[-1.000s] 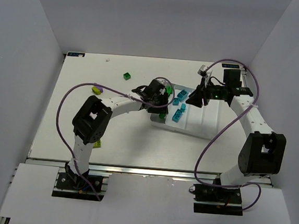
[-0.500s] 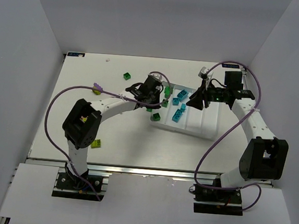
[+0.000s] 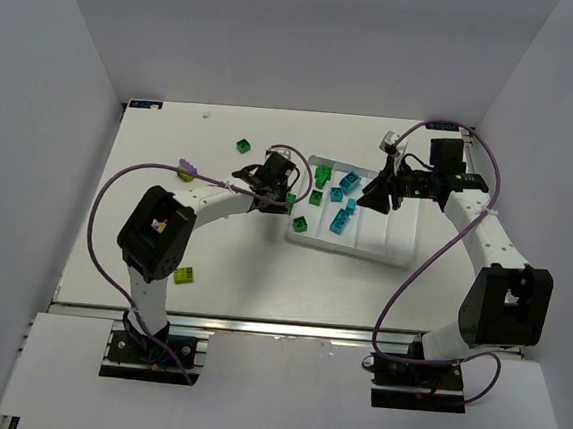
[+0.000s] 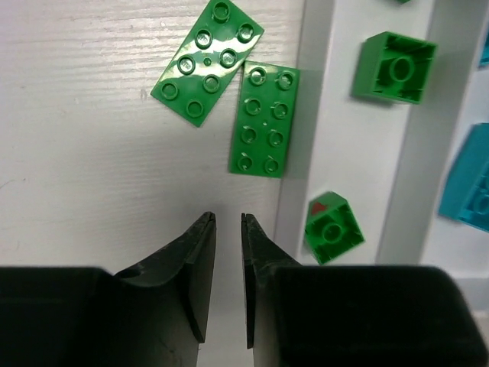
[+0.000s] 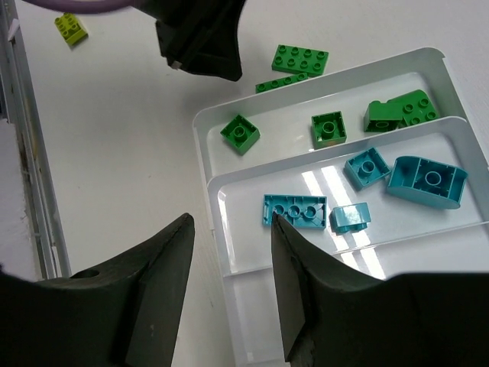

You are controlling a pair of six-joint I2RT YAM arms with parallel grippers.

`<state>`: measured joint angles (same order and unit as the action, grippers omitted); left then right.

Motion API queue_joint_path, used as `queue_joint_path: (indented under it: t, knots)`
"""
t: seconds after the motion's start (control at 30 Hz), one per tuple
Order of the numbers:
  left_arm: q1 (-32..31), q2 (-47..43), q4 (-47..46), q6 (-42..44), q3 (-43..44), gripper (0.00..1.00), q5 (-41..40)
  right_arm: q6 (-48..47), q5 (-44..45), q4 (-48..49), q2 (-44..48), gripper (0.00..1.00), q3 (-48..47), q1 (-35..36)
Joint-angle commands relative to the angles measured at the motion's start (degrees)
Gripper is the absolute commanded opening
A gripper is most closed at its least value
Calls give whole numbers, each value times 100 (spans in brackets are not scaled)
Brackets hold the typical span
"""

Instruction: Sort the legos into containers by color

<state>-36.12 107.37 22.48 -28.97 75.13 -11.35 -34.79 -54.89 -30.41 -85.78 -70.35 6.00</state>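
Lifting the flat green legos (image 4: 263,120) off the table (image 4: 92,153), where they lie against the tray's (image 4: 309,69) left rim, means spreading the left gripper (image 4: 228,222), whose jaws are nearly together and empty. Straddle one brick's narrow width. The right gripper (image 5: 231,222) hangs apart and empty.

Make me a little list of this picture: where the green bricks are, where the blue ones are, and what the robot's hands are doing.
tray: white, with long compartments
green bricks: three, in the tray's end compartment
blue bricks: four showing, in the next compartment
flat green bricks: two, on the table beside the tray
left hand: almost closed, empty, near the flat green bricks
right hand: open, empty, above the tray
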Motion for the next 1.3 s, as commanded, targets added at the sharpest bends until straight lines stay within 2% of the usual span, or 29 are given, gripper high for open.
queue_joint_path:
  t: [0.0, 0.27, 0.83, 0.97, 1.27]
  knots:
    - [-1, 275, 72, 269, 414, 31, -384, -72, -188, -149, 210, 50, -5, -29]
    - [43, 846, 160, 436, 1073, 36, -122, -90, -127, -140, 281, 50, 82, -20]
    - [61, 1277, 125, 383, 1170, 38, 46, -46, -136, -87, 281, 50, 109, -29]
    - [70, 1269, 160, 427, 1127, 34, -33, -37, -127, -79, 290, 50, 126, -37]
    - [140, 839, 187, 463, 529, 33, -288, -20, -153, -52, 298, 50, 162, -46]
